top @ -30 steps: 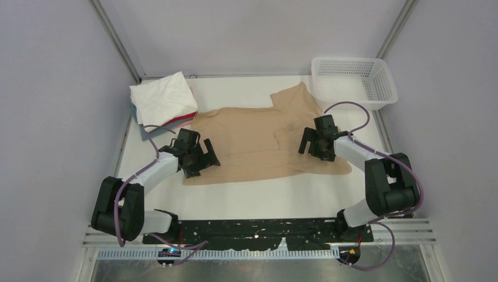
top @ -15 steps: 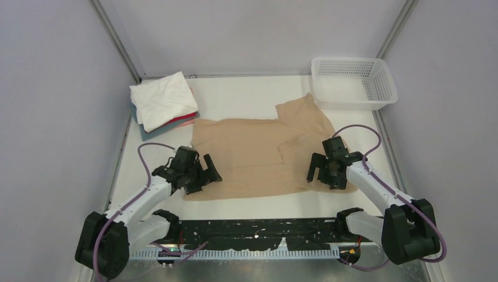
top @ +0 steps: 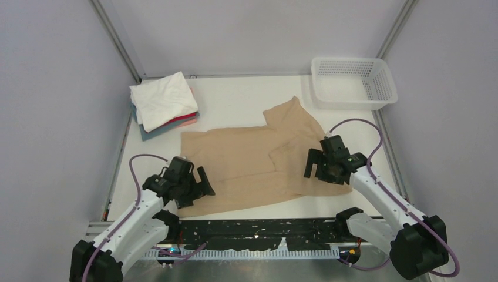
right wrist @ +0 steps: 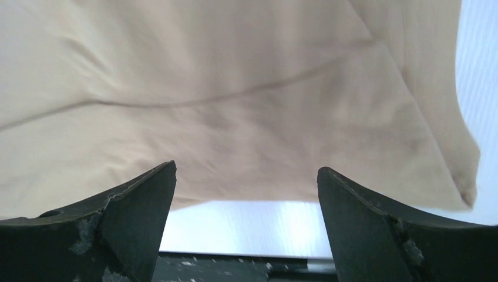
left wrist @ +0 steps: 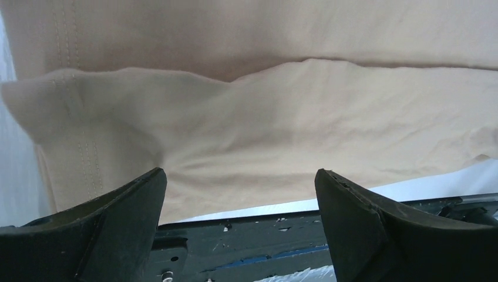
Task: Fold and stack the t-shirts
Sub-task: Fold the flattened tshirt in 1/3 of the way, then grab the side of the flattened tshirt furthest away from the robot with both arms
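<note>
A tan t-shirt (top: 246, 167) lies spread flat at the table's near middle, one sleeve (top: 290, 114) pointing to the back. My left gripper (top: 202, 189) sits at its near left corner, open. In the left wrist view the tan shirt (left wrist: 264, 117) fills the frame beyond the left gripper (left wrist: 238, 173), whose jaws hold nothing. My right gripper (top: 311, 167) rests over the shirt's right side, also open. Its wrist view shows the shirt's hem (right wrist: 235, 106) just past the right gripper (right wrist: 246, 170). A stack of folded t-shirts (top: 161, 103), white on top, lies at the back left.
A white mesh basket (top: 379, 88) stands at the back right corner. The black base plate (top: 264, 226) runs along the near edge, right below the shirt's hem. Grey walls close in the left and right sides.
The tan shirt has slid toward the near edge. Both grippers came back toward the arm bases with it, staying open.
</note>
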### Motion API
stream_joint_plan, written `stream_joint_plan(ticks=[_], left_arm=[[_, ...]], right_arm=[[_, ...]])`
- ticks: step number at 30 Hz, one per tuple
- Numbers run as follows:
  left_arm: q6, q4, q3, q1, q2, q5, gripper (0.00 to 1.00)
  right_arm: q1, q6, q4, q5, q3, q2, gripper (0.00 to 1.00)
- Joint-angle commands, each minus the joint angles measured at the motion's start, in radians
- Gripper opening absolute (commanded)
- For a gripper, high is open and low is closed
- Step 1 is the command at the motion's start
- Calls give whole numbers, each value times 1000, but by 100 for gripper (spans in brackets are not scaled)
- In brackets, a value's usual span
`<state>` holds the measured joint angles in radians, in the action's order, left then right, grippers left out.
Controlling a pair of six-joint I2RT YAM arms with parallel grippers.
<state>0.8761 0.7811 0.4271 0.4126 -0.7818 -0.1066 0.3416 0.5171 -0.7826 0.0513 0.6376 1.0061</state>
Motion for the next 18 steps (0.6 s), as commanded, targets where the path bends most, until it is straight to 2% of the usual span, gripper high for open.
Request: stream_joint_plan(ticks=[1, 2, 4, 6, 9, 11, 18], left_arm=[[-58, -36, 124, 3, -3, 62, 100], [-62, -70, 144, 3, -20, 73, 100], [-74, -130, 185, 1, -69, 94, 100], [-93, -145, 240, -1, -130, 125, 100], [-115, -146, 327, -12, -219, 160, 100], [-114, -143, 357, -21, -249, 195, 100], [-134, -178, 414, -117, -314, 242, 100]], right_arm=[[21, -38, 298, -4, 30, -51, 95], [22, -42, 421, -27, 16, -33, 95], [25, -33, 564, -35, -13, 35, 95], [25, -31, 622, -36, 4, 143, 95], [26, -23, 623, -37, 57, 311, 95], [26, -5, 616, -36, 52, 360, 95], [25, 54, 506, 9, -50, 311, 95]])
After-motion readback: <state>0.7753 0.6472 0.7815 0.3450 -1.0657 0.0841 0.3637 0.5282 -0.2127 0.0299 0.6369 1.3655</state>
